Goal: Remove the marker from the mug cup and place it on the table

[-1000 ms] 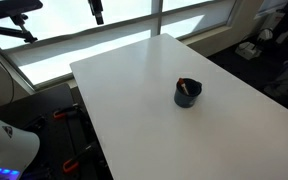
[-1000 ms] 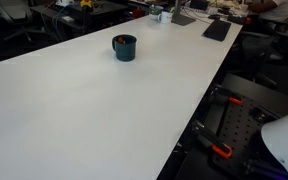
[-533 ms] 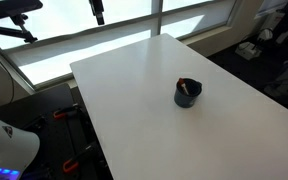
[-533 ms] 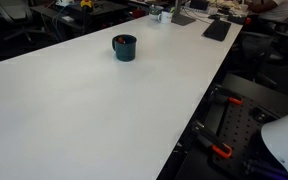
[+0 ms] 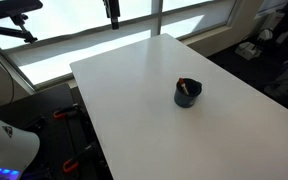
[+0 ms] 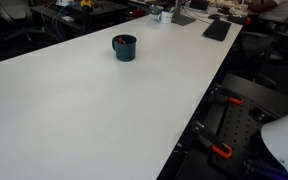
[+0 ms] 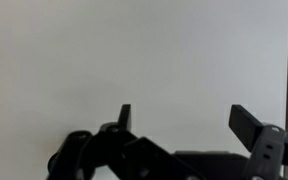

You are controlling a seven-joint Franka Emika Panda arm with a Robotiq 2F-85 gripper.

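The marker [image 5: 187,88] leans inside the mug cup [image 5: 187,97] on the table [image 5: 124,90]. The gripper [image 7: 184,122] is well apart from both, with its fingers [image 7: 125,117] spread and empty. The marker is probably light, stiff and slick. Grasp its exposed upper end, which appears to rest at the rim.

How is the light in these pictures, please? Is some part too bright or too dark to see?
In an exterior view, the window glass is washed out and the marker in the mug cup is small and soft; in an exterior view, the table is evenly lit; in the wrist view, the end effector is a dark silhouette against white.
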